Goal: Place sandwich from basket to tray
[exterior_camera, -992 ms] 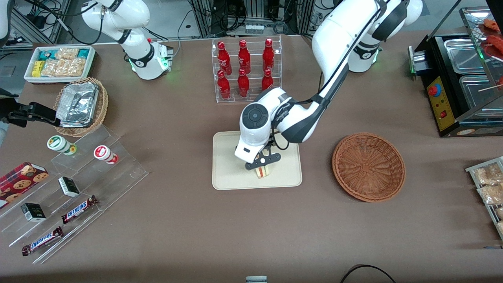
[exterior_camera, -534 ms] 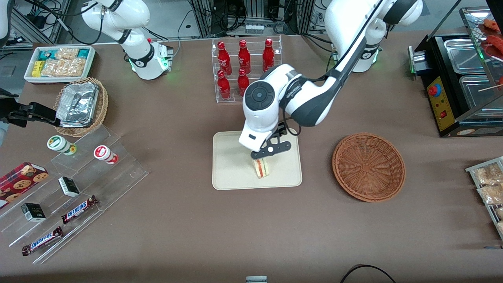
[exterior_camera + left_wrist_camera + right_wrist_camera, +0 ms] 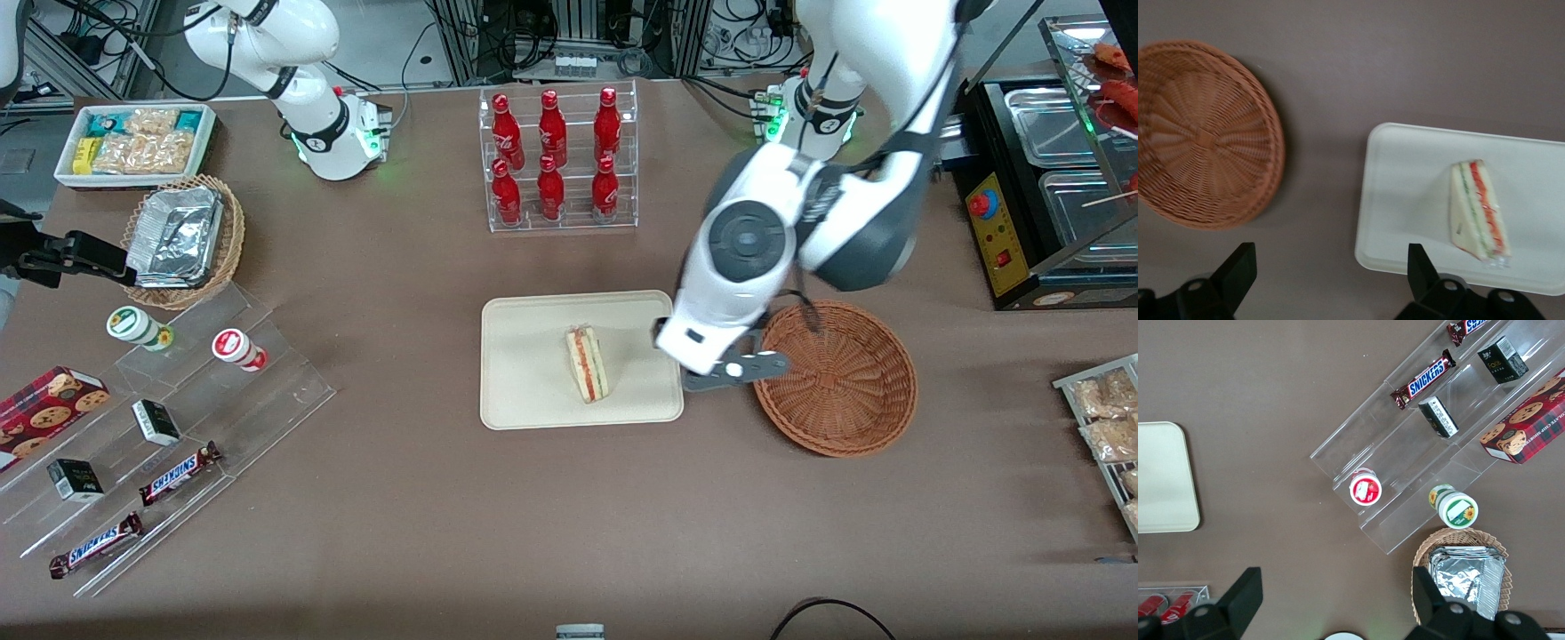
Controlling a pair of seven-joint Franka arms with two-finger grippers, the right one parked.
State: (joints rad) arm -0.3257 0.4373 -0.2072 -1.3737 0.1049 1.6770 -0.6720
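Your gripper (image 3: 725, 369) hangs above the bare strip of table between the tray (image 3: 520, 396) and the basket (image 3: 876, 427), and it holds nothing. From the wrist camera you see its two dark fingers (image 3: 1237, 267) spread wide apart, with the brown table (image 3: 1405, 67) showing between them. One finger lines up with the edge of the tray (image 3: 1405, 200), the other sits nearer the basket (image 3: 1238, 193).

Just beside your gripper, toward the parked arm's end, the sandwich (image 3: 587, 363) rests on the tray, about in the middle of it. You can see its cut edge facing up, with red, orange and green layers running along it (image 3: 1478, 210). It touches only the tray and stands clear of the rim on every side.

On the working arm's side, the reddish-brown basket lies flat on the table with nothing in it. The tray and the basket are near each other but do not touch.

Farther from the front camera than the tray, a clear rack of red bottles (image 3: 556, 160) stands upright. Toward the parked arm's end you have a lighter wicker basket with foil containers (image 3: 182, 236), a white bin of snack packets (image 3: 133, 142), and clear stepped shelves with chocolate bars (image 3: 178, 471) and small boxes.
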